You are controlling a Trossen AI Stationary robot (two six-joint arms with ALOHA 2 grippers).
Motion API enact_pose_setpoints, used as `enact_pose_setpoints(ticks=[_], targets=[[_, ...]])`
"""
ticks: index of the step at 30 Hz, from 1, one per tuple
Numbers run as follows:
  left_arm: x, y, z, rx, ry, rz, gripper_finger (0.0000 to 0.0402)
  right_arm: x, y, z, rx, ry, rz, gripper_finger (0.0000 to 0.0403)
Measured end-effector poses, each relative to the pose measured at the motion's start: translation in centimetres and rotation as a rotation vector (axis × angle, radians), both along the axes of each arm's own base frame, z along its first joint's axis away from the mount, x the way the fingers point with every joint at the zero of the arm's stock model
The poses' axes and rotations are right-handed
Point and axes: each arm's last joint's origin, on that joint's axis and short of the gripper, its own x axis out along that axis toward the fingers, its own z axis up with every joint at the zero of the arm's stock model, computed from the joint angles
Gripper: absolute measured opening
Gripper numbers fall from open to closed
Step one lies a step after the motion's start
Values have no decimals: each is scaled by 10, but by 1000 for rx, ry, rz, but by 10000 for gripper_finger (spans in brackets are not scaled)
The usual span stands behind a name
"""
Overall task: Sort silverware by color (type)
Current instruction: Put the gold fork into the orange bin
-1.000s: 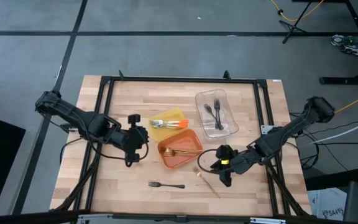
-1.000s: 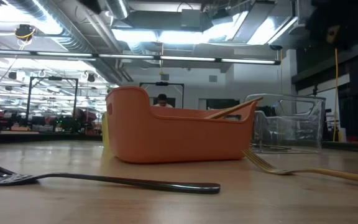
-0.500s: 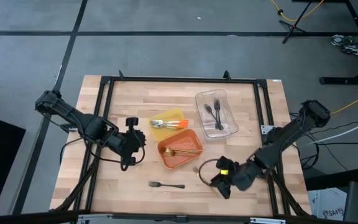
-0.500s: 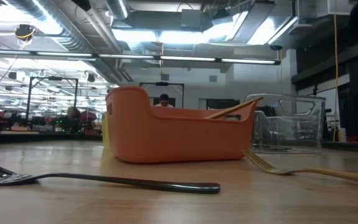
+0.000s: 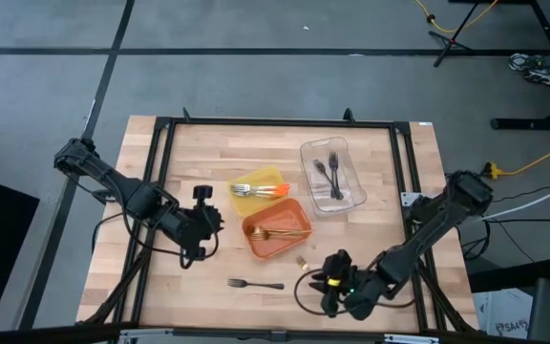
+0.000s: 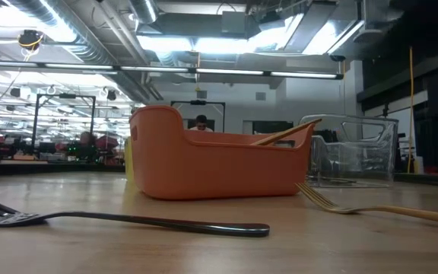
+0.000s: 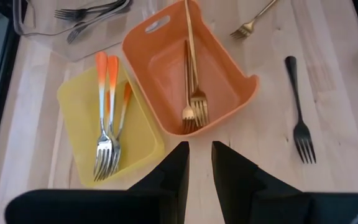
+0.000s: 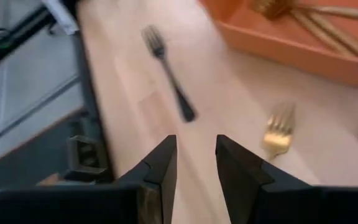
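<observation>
Sorting nearly complete: two forks lie loose on the wooden table near its front edge.

The right gripper (image 5: 329,287) hangs low near the front edge, fingers (image 8: 160,169) narrowly parted and empty. The left gripper (image 5: 201,229) waits left of centre beside the trays, fingers (image 7: 178,168) also narrowly parted and empty. A black metal fork (image 5: 255,284) lies flat near the front edge; a gold metal fork (image 8: 277,134) lies just right of it, largely hidden under the right arm from above. Sorted: gold forks (image 7: 191,93) in the orange plastic tray (image 7: 241,99), orange-handled silver forks (image 7: 107,118) in the yellow plastic tray (image 7: 73,118), black forks (image 5: 328,174) in the clear plastic tray (image 5: 306,153). Judgement: the loose forks are light, stiff, thin and smooth, so likely to slip; take each across mid-handle. No brand, label or writing is readable.
</observation>
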Motion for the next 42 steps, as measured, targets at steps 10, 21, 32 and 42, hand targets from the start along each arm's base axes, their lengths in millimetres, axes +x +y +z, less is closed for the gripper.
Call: enact_pose_setpoints(ticks=[10,21,32,42], targets=[[-3,-6,0,-4,-6,-28,63,12,-9,-33,-170,69,-78,104],[-3,-7,1,-6,-12,-30,63,12,-20,-44,-205,140,-85,104],[-2,-7,1,-4,-14,-28,63,14,-17,-58,-212,178,-67,104],[-2,-7,1,-7,-20,-27,63,19,-11,-83,-216,212,-54,104]])
